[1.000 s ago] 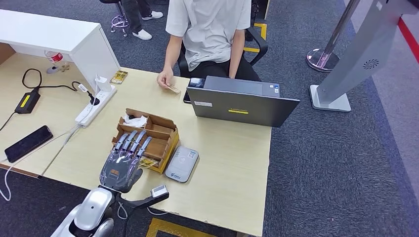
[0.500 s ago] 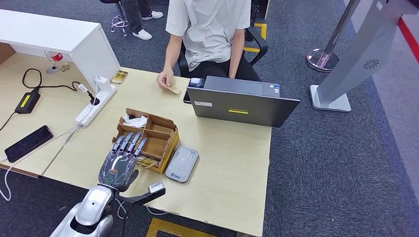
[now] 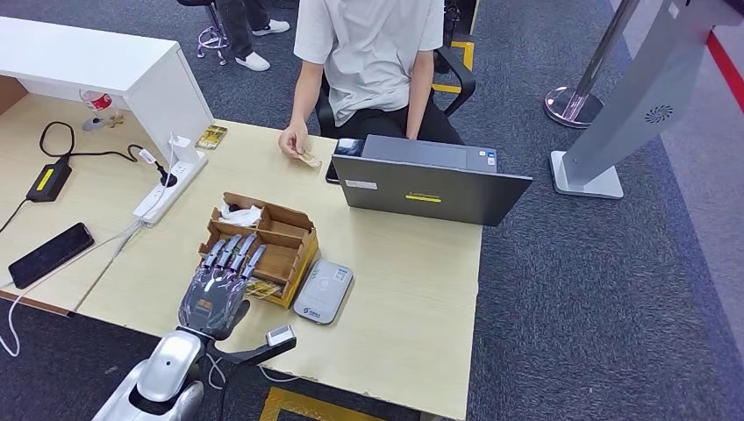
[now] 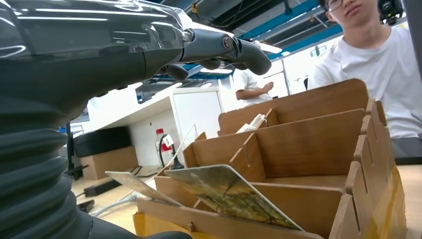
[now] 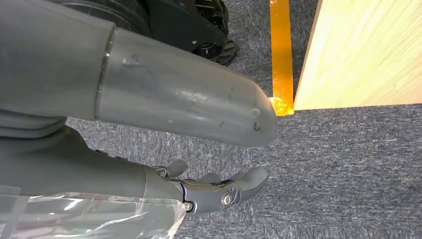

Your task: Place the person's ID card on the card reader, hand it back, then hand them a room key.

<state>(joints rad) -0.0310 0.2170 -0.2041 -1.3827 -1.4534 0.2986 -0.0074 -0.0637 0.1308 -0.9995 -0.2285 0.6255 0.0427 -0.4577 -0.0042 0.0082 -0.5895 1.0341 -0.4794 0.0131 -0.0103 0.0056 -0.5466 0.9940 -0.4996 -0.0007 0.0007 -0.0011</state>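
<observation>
Reach the left hand (image 3: 219, 281), fingers spread and empty above the wooden organizer (image 3: 281, 235), down to the room key card (image 4: 226, 191) leaning in its nearest slot, pinch the upper edge, lift straight, avoiding the dividers.

An office set up like a reception desk: a pale wooden table (image 3: 404, 289) on grey carpet (image 3: 597, 289), an open laptop (image 3: 427, 180) on it, a person (image 3: 373, 53) in an office chair just behind the laptop, a power strip (image 3: 171, 184) well to its left, and a stanchion base (image 3: 572, 103) off to its right.
</observation>
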